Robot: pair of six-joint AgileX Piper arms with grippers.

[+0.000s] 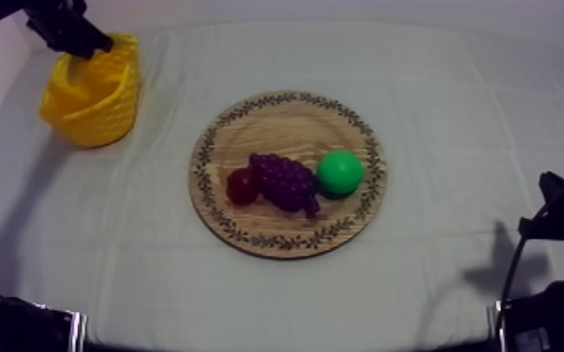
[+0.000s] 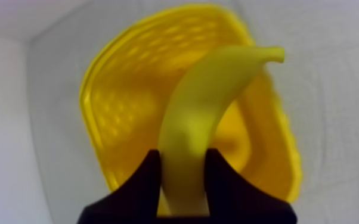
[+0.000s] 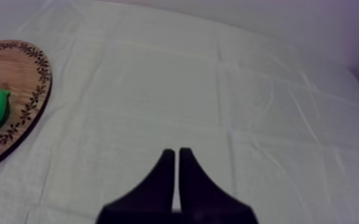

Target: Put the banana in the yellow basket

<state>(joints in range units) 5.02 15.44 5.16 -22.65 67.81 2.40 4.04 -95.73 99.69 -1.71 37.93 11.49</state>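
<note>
The left end effector (image 2: pixel 183 154), clamped on the banana (image 2: pixel 209 98), hangs over the yellow basket (image 2: pixel 122 113). This looks like the placing step; next, lower and release. The right end effector (image 3: pixel 176 152) rests, closed together.

A curved yellow toy banana (image 2: pixel 201 113), gripped at one end by the left pincer (image 2: pixel 182 156), hangs above the open yellow lattice basket (image 1: pixel 94 114).

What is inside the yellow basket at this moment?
Nothing lies in the yellow basket where its inside shows. The banana, held by the left gripper, hangs over it and covers part of the floor, so that part cannot be checked.
</note>
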